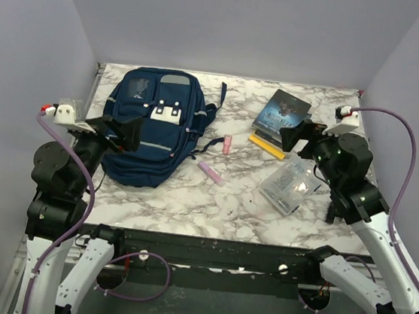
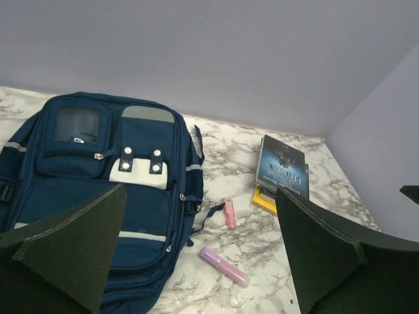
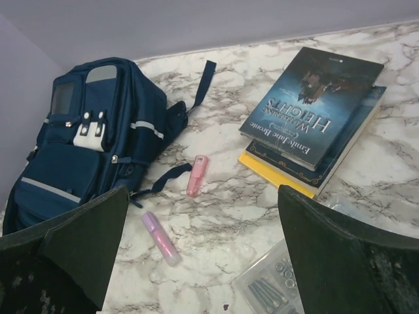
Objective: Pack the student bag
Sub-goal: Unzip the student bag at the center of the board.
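Note:
The student bag [image 1: 153, 124] is a navy backpack lying flat on its back at the left of the marble table, front pockets and white buckle clips facing up; it also shows in the left wrist view [image 2: 98, 190] and the right wrist view [image 3: 98, 137]. All its zips look shut. My left gripper [image 1: 120, 133] hovers over the bag's near left corner, open and empty [image 2: 200, 193]. At the right of the table my right gripper [image 1: 297, 134] hangs near the books, open with nothing between its fingers [image 3: 203, 190].
Stacked books [image 1: 282, 114] [image 3: 314, 111] lie at the back right, a yellow one [image 1: 267, 145] lowest. A pink marker [image 1: 227, 144] [image 3: 197, 175] and a purple marker [image 1: 210, 172] [image 2: 224, 266] lie beside the bag. A clear plastic pouch [image 1: 291, 185] [image 3: 275, 288] holds screws and washers.

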You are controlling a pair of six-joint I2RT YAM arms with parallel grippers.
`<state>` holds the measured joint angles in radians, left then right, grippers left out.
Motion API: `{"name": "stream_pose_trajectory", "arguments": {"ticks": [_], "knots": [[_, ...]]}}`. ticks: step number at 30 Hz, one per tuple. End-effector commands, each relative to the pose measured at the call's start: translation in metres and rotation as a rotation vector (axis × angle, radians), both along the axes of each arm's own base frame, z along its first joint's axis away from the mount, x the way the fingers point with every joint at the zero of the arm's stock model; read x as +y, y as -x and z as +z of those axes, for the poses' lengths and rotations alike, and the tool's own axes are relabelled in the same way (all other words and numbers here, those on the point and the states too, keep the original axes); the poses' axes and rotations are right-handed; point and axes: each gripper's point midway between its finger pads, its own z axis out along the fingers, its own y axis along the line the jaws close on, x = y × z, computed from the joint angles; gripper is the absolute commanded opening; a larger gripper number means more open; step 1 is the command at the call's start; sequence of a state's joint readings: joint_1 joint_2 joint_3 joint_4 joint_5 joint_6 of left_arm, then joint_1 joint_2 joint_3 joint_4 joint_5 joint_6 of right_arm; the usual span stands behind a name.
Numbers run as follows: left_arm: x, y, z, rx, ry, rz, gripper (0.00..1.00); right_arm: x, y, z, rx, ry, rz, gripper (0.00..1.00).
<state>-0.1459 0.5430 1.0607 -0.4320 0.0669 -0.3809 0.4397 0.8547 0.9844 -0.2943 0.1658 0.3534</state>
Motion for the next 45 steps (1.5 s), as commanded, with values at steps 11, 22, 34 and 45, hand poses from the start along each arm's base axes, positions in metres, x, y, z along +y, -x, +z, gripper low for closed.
{"name": "stream_pose_trajectory", "arguments": {"ticks": [11, 22, 34, 45], "knots": [[-0.013, -0.011, -0.058, 0.154, -0.023, -0.069, 0.98, 0.049, 0.006, -0.031, 0.084, -0.327, 0.153, 1.0], [-0.034, -0.026, -0.127, 0.42, -0.078, -0.194, 0.98, 0.172, -0.016, -0.113, 0.443, -0.449, 0.546, 1.0], [-0.002, -0.032, -0.182, 0.526, -0.186, -0.037, 0.98, 0.298, -0.052, -0.169, 0.704, -0.563, 0.494, 0.79], [-0.011, -0.035, -0.196, 0.572, -0.198, -0.095, 0.98, 0.333, -0.069, -0.218, 0.73, -0.447, 0.406, 0.81]]}}
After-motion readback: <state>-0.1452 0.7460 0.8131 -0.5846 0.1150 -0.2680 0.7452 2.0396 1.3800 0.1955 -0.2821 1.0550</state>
